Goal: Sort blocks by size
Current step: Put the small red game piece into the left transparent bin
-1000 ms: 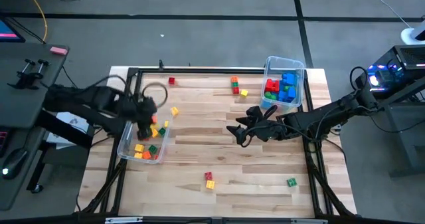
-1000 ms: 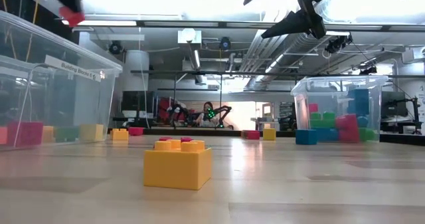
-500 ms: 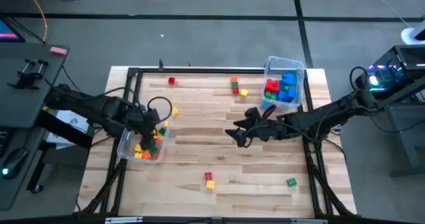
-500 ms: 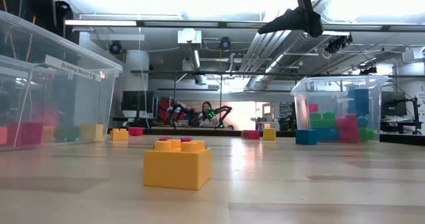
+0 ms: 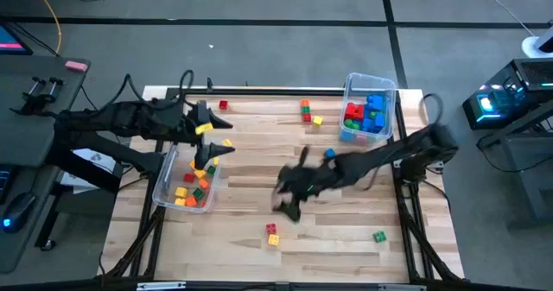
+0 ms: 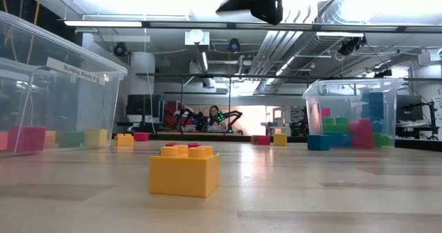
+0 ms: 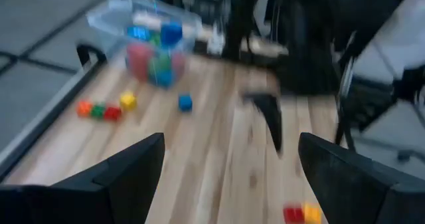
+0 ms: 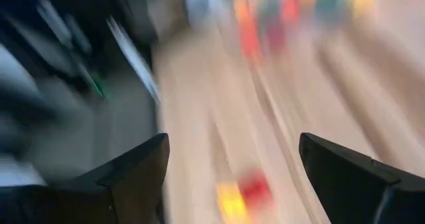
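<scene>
dark left end effector (image 5: 210, 136) open above bin (image 5: 164, 186), right end effector (image 5: 289, 200) open over table (image 5: 346, 230)

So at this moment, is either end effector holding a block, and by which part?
Nothing is held. The left end effector and the right end effector both stand open, with no block between their fingers.

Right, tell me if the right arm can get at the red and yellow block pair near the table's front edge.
Probably yes. The right gripper hangs open over bare wood just beside the red and yellow block pair, with nothing between them.
</scene>
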You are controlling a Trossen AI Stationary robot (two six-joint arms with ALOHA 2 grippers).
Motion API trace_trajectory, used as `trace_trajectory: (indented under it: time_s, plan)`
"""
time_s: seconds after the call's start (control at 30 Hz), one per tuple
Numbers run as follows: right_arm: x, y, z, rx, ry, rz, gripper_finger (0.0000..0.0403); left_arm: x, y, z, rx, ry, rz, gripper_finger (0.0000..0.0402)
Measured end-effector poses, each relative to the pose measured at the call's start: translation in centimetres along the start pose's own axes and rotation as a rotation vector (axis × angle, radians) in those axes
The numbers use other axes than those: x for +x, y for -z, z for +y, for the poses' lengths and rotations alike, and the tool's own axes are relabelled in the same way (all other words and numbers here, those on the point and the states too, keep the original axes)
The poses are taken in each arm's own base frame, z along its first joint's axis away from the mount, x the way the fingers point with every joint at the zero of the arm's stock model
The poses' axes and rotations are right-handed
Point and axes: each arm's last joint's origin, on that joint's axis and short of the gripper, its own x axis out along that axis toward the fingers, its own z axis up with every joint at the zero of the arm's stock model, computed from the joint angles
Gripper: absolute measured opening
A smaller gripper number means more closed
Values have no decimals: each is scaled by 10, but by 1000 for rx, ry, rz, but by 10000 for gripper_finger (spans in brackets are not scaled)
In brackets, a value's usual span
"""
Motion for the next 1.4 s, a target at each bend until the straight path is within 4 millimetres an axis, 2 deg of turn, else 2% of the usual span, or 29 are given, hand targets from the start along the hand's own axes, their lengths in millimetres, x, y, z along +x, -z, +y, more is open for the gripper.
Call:
trace_trajectory:
  time_s: [0.1, 0.23, 0.3, 0.43, 0.6, 0.77, 0.93, 1.07, 1.23, 1.4]
  plan:
    - [25, 6, 20, -132, 117, 204, 332, -2, -6, 4, -13, -11, -41, 332]
    - [54, 14, 27, -155, 306, 370, 332, -2, -6, 9, -40, -61, -41, 332]
    - [69, 14, 22, -59, 375, 418, 332, -1, -7, 12, -94, -123, -60, 332]
    - [93, 12, 19, 250, 409, 445, 332, -1, -9, 20, -152, -221, -89, 333]
    - [127, 21, 24, 598, 440, 392, 332, 0, -11, 29, -94, -273, -86, 333]
    - [152, 32, 35, 821, 476, 355, 332, 1, -12, 36, -46, -300, -76, 333]
    - [162, 47, 34, 929, 625, 332, 332, 1, -12, 37, -50, -267, -68, 333]
    - [162, 53, 24, 957, 759, 283, 332, 0, -11, 33, -100, -150, -53, 333]
    - [162, 51, 23, 928, 761, 242, 332, 0, -8, 23, -180, -28, -14, 333]
    - [165, 54, 29, 922, 730, 220, 332, -5, -4, 3, -240, 85, 10, 333]
